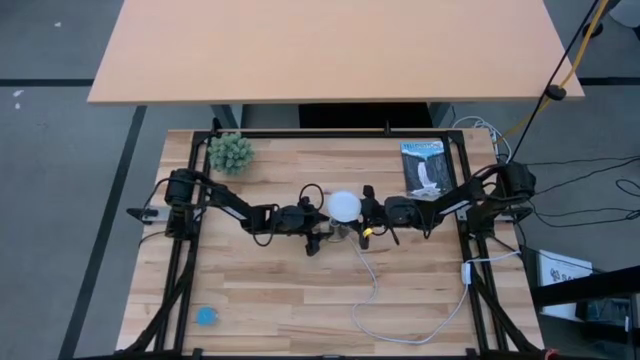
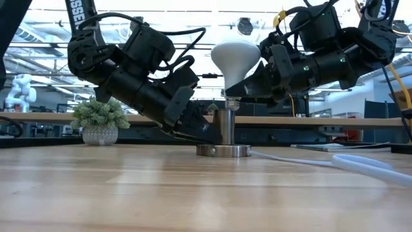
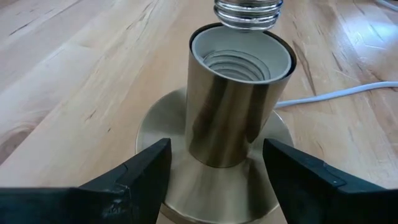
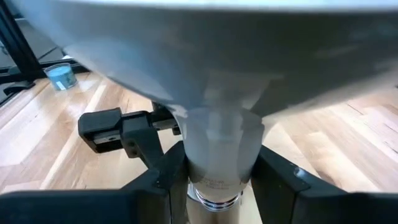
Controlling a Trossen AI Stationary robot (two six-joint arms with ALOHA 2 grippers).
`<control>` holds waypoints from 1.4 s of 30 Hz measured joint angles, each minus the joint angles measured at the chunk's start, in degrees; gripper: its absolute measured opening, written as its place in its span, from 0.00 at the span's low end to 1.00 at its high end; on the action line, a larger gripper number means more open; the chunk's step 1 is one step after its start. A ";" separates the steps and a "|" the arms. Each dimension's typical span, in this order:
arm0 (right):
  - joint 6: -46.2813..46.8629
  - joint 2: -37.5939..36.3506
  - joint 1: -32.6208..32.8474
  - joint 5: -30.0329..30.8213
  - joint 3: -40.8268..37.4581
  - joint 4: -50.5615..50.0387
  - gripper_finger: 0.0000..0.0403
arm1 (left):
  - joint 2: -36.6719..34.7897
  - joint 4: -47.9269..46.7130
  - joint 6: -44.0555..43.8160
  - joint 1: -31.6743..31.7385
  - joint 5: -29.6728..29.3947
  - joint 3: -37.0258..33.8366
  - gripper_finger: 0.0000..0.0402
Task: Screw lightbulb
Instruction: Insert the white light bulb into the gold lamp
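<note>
Low view: lightbulb (image 2: 235, 59) upright, screw base at 6 o'clock above socket (image 2: 224, 127), neck clamped by right gripper (image 2: 248, 90); left gripper (image 2: 196, 125) spread astride socket.

Overhead, table-level, two close wrist views.

We see the bulb (image 2: 235, 59) upright, globe up, its white frosted dome tapering to a narrow neck and a silvery threaded base (image 3: 248, 12). That base hangs just above the open mouth of the brass socket (image 3: 239, 102), a little off-centre and not yet in the threads.
</note>
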 joint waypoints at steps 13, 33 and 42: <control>-2.03 0.13 0.01 -1.79 0.79 -0.46 0.35 | 0.00 0.19 -0.04 0.00 -1.50 -0.04 0.65; -0.20 0.91 0.69 -1.11 0.87 -4.69 0.39 | -1.12 -0.10 3.40 0.00 -1.83 -0.11 0.65; -0.17 0.90 0.69 -1.27 0.87 -4.90 0.39 | -8.93 -2.76 8.63 0.71 -0.32 -0.09 0.65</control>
